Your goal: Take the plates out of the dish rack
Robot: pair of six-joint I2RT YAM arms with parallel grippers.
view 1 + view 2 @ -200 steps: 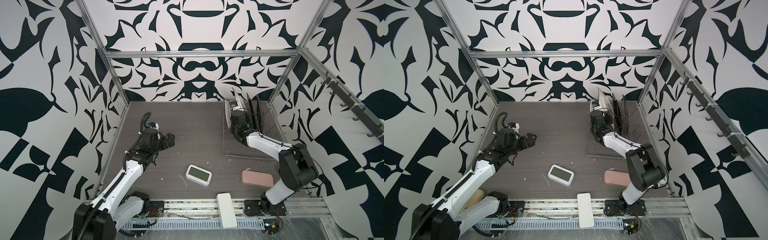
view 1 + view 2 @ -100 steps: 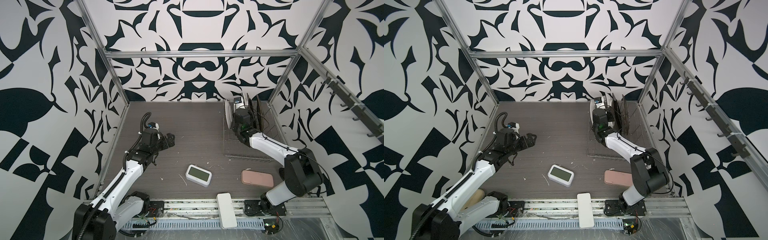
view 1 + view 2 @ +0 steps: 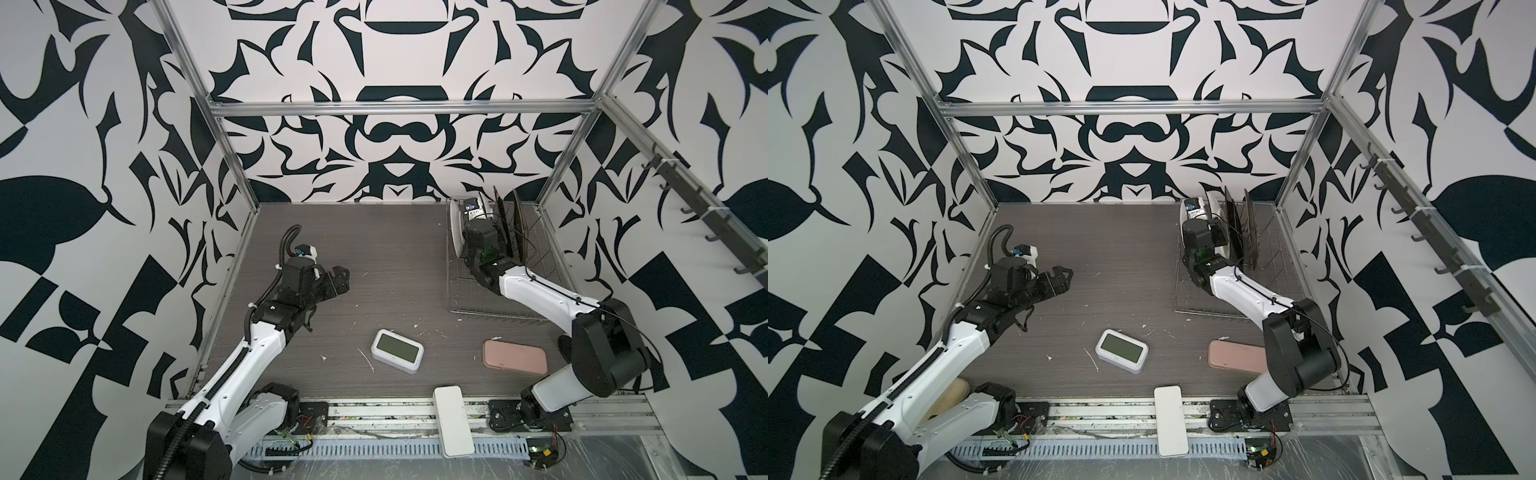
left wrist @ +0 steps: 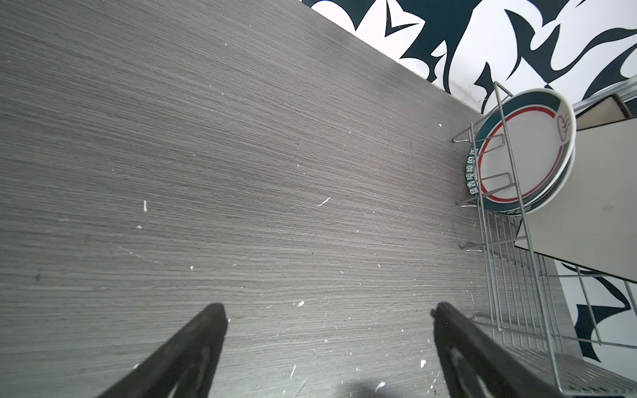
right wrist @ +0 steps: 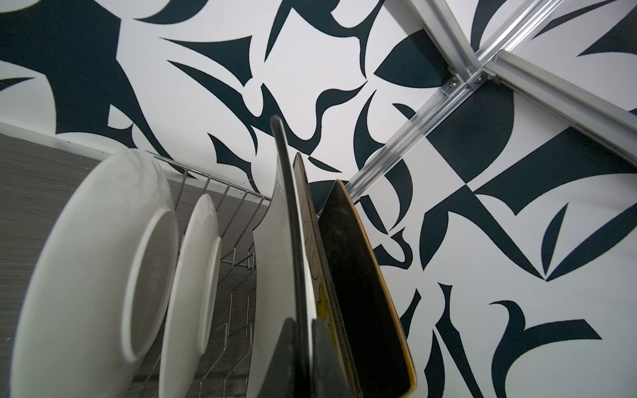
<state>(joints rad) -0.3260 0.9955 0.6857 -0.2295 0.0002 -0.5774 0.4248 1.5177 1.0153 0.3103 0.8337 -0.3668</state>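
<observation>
- My right claw (image 5: 303, 332) is clamped on the upright square white plate with a dark edge (image 5: 272, 248).
- It stands in the silver wire dish rack (image 3: 494, 309) at the far right corner, between round white teal-banded plates (image 4: 524, 155) and a cream floral plate (image 5: 309, 248).
- A dark tan-edged plate (image 5: 358, 293) stands beyond.
- My left claw (image 3: 338, 280) hangs wide open over the grey woodgrain worktop (image 3: 395, 257), well apart from the rack.

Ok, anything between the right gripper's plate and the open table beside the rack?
Yes. Two round white plates stand upright in the dish rack between the square white plate the right gripper is shut on and the open table; past them, only the rack's wire side.
</observation>
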